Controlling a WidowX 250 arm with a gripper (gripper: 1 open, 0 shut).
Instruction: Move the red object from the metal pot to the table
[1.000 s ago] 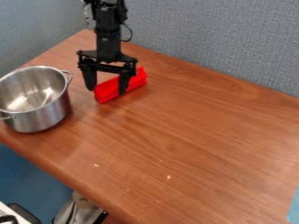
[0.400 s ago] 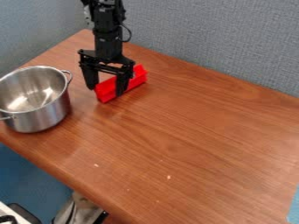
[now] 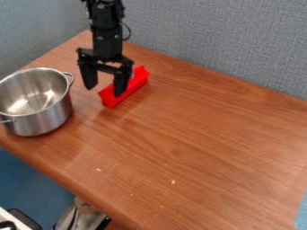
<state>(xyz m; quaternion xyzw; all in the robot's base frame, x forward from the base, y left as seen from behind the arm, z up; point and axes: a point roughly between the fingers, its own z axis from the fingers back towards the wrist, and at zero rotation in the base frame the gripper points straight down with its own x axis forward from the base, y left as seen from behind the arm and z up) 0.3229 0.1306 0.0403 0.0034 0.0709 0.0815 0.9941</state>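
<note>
Brown wood-grain table, rounded along the near edge, glossy enough to catch a soft sheen, set at a slant across the view. Behind it a blue-grey textured wall, close against the far edge. Below the near edge, blue floor and a bit of pale stand, partly cut off at the bottom.

Metal pot upright near the left end of the tabletop, shiny, no lid, inside looks bare steel, one small loop handle visible toward the arm.

Red object flat on the wood near the far edge, right of the pot and well apart from it, long axis running diagonally toward the back right.

Black gripper pointing straight down over the left end of the bar, jaws spread wide, one finger on either side of that end. Cannot tell whether a fingertip touches the plastic; nothing clamped. Dark arm rising straight up out of the top of the view.
</note>
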